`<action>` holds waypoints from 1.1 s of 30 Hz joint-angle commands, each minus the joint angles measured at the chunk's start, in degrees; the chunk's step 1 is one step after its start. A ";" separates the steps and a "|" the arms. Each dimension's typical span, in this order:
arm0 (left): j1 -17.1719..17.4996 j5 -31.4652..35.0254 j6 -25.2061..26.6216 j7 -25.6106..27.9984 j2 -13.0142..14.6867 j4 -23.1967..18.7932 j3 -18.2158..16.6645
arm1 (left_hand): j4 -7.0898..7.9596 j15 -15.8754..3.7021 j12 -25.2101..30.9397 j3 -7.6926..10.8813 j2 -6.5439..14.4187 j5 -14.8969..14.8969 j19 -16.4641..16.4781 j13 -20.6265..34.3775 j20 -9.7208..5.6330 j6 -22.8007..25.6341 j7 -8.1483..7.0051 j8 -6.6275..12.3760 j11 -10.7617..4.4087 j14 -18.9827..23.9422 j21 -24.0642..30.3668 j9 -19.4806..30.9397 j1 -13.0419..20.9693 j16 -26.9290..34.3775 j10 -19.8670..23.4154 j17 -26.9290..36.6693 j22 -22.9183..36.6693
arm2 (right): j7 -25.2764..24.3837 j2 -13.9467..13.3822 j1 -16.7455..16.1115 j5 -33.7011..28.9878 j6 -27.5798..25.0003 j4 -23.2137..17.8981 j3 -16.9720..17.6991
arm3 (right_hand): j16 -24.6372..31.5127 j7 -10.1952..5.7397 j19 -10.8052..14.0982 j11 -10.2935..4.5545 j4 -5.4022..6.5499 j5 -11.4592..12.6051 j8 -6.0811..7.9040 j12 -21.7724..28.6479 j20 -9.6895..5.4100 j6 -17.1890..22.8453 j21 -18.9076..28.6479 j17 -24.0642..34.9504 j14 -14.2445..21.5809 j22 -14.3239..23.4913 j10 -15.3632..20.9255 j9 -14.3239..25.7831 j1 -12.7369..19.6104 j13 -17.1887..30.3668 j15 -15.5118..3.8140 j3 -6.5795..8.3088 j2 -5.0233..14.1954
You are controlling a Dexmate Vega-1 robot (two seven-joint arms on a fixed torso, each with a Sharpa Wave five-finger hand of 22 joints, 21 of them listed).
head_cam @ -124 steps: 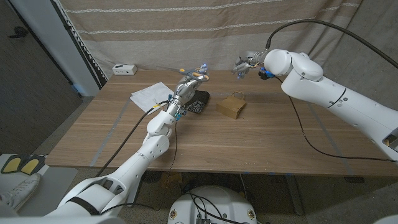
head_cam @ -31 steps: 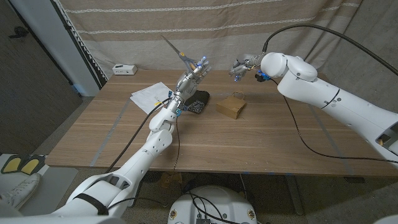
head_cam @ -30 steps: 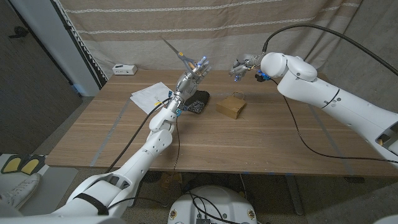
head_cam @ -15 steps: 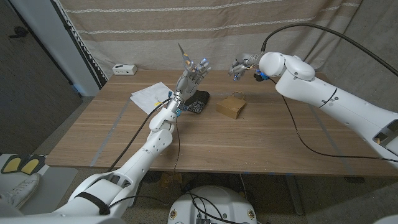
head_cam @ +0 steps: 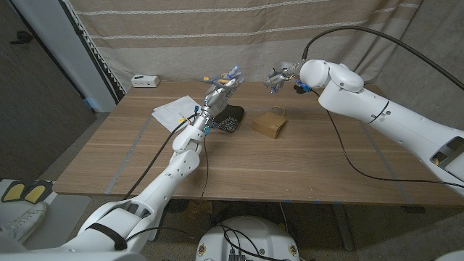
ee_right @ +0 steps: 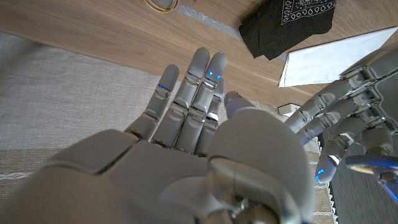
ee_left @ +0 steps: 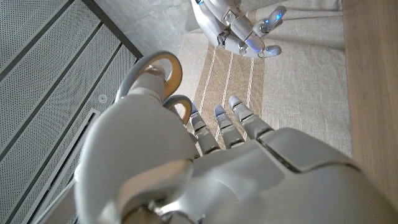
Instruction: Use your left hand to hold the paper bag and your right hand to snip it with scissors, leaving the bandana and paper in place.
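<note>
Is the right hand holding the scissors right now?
No: in the right wrist view the right hand is open with its fingers spread and nothing in it, while the scissors' yellow handles sit in the left hand.

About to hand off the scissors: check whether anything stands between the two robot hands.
Nothing visible does. The left robot hand holds the scissors raised above the bandana; the open right robot hand faces it across bare air.

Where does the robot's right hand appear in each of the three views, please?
Head view: right hand raised beyond the paper bag.
Left wrist view: right hand past the left hand, against the striped curtain.
Right wrist view: right hand in the foreground, fingers spread.
Shared landmark: the left hand, holding the scissors.
</note>
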 commanded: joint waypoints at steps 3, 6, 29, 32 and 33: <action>-0.85 -0.40 0.63 -0.95 -0.39 0.96 -0.03 | 1.86 -9.41 1.30 0.34 1.70 -0.72 -0.15 0.41 -1.90 0.89 0.08 1.16 -0.25 0.46 0.51 0.11 -2.72 0.36 2.83 0.17 0.13 | 0.10 0.37 0.36 0.06 0.15 0.63 -0.21 | -0.14 -0.18 0.19 0.12 -0.26 0.26 0.35 0.35 0.21 0.45 -0.28 0.25 -0.04 0.09 0.05 0.08 -0.13 0.20 -5.01 0.07 0.14; -0.77 -0.04 0.61 -0.26 -0.41 0.79 0.01 | 4.00 -9.28 1.34 -0.76 1.86 -0.64 -0.10 0.48 -1.79 2.82 0.30 2.02 -0.22 0.64 0.58 -0.09 -7.04 0.37 3.66 0.20 0.15 | -0.01 0.34 0.33 0.04 0.12 0.61 -0.17 | -0.18 -0.13 0.19 0.02 -0.29 0.28 0.34 0.38 0.18 0.42 -0.34 0.25 -0.07 0.09 -0.04 0.06 -0.09 0.26 -5.04 0.11 0.16; 0.18 1.56 0.05 3.28 -0.33 -0.86 0.63 | 1.99 -10.22 11.29 -1.96 0.48 5.11 0.00 10.93 -1.84 5.27 0.06 3.87 -0.29 11.43 0.36 1.14 -6.20 2.95 21.82 4.11 0.19 | -0.18 -0.68 -0.52 0.39 -0.33 -0.69 0.42 | -0.27 -0.23 0.21 0.04 -0.35 0.28 0.34 0.60 0.33 0.38 -0.82 0.33 -0.06 0.12 -0.05 -0.14 -0.18 0.08 -5.01 0.12 0.15; 0.29 1.65 -0.13 3.70 -0.46 -0.95 0.68 | 1.41 -10.44 15.63 -1.25 0.58 5.15 0.39 15.93 -1.76 5.67 0.28 3.92 -0.35 15.72 0.55 1.11 -5.18 3.89 23.80 6.28 0.32 | -0.25 -0.82 -0.65 0.36 -0.54 -0.95 0.49 | -0.25 -0.21 0.22 0.07 -0.36 0.28 0.32 0.62 0.32 0.33 -0.86 0.36 -0.02 0.12 -0.09 -0.17 -0.19 0.08 -5.00 0.12 0.15; 0.36 1.62 -0.05 3.82 -0.46 -1.09 0.70 | 1.21 -10.35 20.17 -0.91 -0.20 5.05 0.49 22.50 -1.74 6.40 0.36 3.91 -0.23 18.40 0.80 1.09 -4.62 3.85 22.99 8.90 0.66 | -0.22 -0.93 -0.74 0.50 -0.52 -1.07 0.61 | -0.25 -0.18 0.21 -0.04 -0.38 0.28 0.33 0.64 0.35 0.35 -0.89 0.36 -0.02 0.12 -0.08 -0.18 -0.17 0.08 -5.01 0.13 0.15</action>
